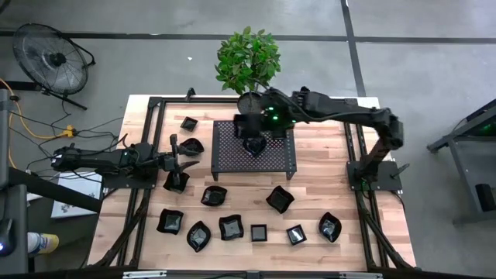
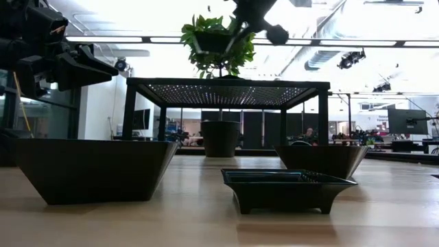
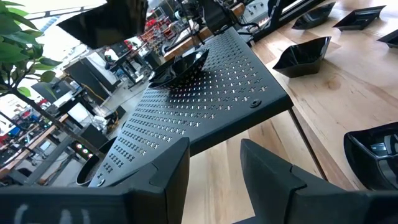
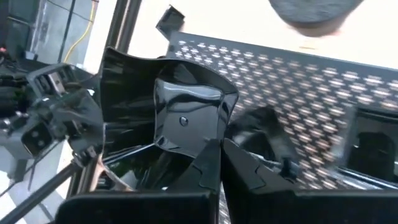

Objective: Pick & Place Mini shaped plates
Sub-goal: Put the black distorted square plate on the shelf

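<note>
The mini shaped plates are small glossy black dishes with raised, angled walls; some are square, some have pointed leaf-like corners, some wavy rims, and their shiny insides catch pale reflections. One plate (image 4: 186, 121), with a square floor and flared, peaked walls, sits in the right claw (image 4: 219, 155) over the perforated rack (image 1: 256, 149); that claw is clenched on the plate's rim, as the right wrist view shows. Another dish (image 3: 180, 67) rests on the rack's top in the left wrist view. Most of the plates lie on the bare wooden worktop (image 1: 325, 174) in loose rows toward its near edge: a leaf-like plate (image 1: 280, 199) and a wavy one (image 1: 214, 196) sit just in front of the rack, and a row nearer the edge holds a small square plate (image 1: 259, 232) between broader ones, with a pointed plate (image 1: 330, 227) toward the right edge. Three more plates (image 1: 189, 123) lie beside the rack's left side. In the low view a shallow rectangular plate (image 2: 288, 189) and a deep, slope-walled plate (image 2: 96, 168) stand close to the camera. The left claw (image 1: 175, 155) hovers near the worktop's left edge, its fingers (image 3: 168, 168) spread apart and gripping nothing. A potted plant (image 1: 248, 66) stands at the far edge behind the rack.
</note>
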